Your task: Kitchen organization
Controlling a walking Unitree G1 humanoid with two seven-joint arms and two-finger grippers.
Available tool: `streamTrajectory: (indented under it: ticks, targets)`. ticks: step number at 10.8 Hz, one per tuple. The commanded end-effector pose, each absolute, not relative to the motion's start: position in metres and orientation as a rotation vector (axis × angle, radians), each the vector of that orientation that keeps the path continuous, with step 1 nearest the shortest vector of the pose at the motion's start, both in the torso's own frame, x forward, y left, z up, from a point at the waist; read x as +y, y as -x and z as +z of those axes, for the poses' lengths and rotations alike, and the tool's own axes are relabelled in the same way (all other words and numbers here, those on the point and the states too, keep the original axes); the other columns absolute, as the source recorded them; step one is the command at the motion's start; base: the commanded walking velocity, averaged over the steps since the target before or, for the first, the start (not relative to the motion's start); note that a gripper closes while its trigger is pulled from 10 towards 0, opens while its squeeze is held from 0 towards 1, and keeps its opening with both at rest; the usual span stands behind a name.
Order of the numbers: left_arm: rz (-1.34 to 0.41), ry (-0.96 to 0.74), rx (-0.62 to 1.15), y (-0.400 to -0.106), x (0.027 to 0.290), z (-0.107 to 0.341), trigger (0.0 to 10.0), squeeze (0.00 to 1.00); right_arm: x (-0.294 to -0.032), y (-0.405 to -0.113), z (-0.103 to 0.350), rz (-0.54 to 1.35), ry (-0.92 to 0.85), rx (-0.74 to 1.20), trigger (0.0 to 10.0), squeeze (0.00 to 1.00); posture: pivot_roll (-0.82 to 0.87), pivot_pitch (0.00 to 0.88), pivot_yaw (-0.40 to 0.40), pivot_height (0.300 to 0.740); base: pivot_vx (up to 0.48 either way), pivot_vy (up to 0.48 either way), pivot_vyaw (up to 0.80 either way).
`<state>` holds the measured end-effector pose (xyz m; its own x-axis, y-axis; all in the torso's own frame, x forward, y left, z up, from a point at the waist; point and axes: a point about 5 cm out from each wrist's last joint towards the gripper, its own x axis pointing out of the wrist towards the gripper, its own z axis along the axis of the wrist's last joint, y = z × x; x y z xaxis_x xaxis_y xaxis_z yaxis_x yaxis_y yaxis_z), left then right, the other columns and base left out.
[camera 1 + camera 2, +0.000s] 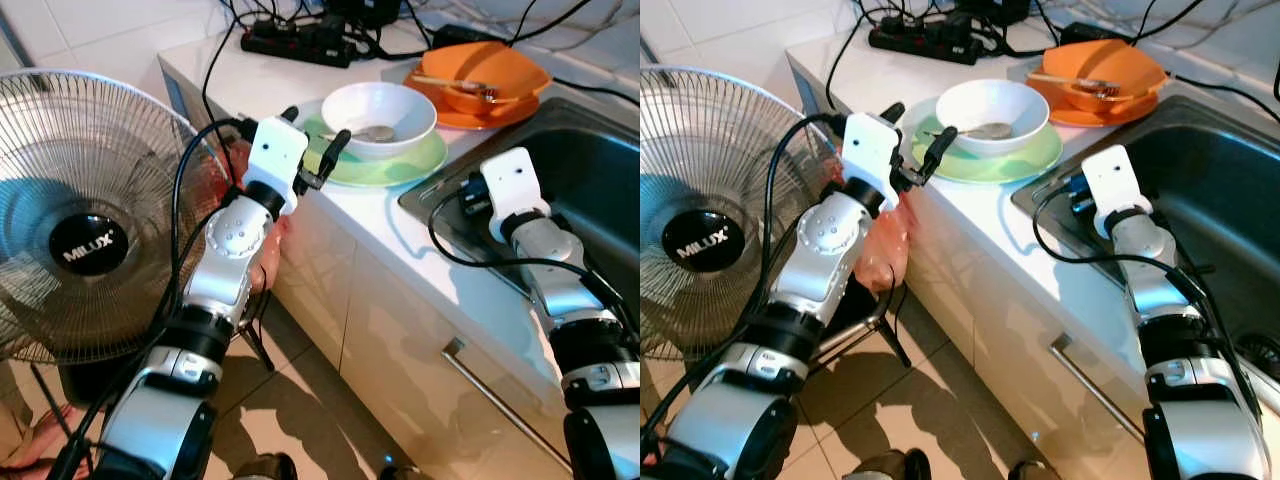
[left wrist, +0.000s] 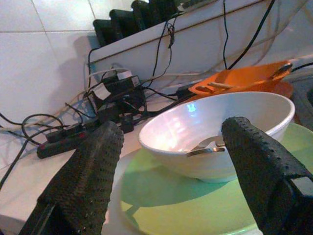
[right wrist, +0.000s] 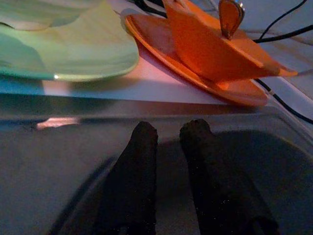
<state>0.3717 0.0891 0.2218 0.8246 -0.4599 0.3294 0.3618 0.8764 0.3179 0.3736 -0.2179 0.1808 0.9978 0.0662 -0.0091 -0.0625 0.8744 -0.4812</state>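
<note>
**Desk:** White ceramic bowl [image 1: 378,116] with a metal spoon [image 1: 372,133] in it — where does it sit, and who is closest?

**Photographer:** On a pale green round plate [image 1: 412,163] at the near corner of the white worktop [image 1: 270,85]. Reading left to right: a wire-caged pedestal fan [image 1: 85,215] on the floor, then the left gripper [image 1: 312,148], raised at the worktop's edge with jaws spread wide and holding nothing, then bowl and plate, then an orange bowl on an orange plate [image 1: 483,82] further back, then the steel sink [image 1: 590,185]. The bowl lies straight ahead of the left jaws, just beyond their tips; that arm is clearly nearer.

**Desk:** Any long axis to line up with?

**Photographer:** The bowl is round, so none; the spoon lies roughly crosswise in it.

**Desk:** And the other arm?

**Photographer:** The right gripper [image 3: 168,147] is over the sink, jaws narrow with only a slit between them, gripping nothing.

**Desk:** What do the wrist cameras add?

**Photographer:** The left wrist view frames the bowl between the two fingers [image 2: 90,171], suggesting alignment for a grasp. It and the head views show the black power strip [image 1: 298,42] and cables behind.
</note>
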Motion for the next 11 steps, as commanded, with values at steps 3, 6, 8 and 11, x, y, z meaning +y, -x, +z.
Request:
streamTrajectory:
  ticks: [3,6,8,11]
  targets:
    - [-0.454,-0.241,-0.432,-0.3761,0.0866,0.2268,10.0,0.00,-0.2165,-0.3722,0.1814,0.065,0.491,-0.020,10.0,0.00,-0.01,0.108,0.052,0.740,0.000,0.000,0.00]
    - [-0.459,-0.244,-0.446,-0.3775,0.0845,0.2284,2.7,0.00,-0.2156,-0.3718,0.1810,0.065,0.489,-0.022,10.0,0.00,-0.01,0.104,0.054,0.740,0.000,0.000,0.00]
    - [-0.468,-0.240,-0.452,-0.3778,0.0823,0.2293,1.1,0.00,-0.2145,-0.3717,0.1807,0.068,0.488,-0.023,10.0,0.00,-0.02,0.103,0.055,0.740,0.000,0.000,0.00]
    - [-0.472,-0.234,-0.456,-0.3785,0.0812,0.2308,3.6,0.00,-0.2156,-0.3715,0.1806,0.063,0.488,-0.021,10.0,0.00,-0.02,0.110,0.055,0.740,0.000,0.000,0.00]
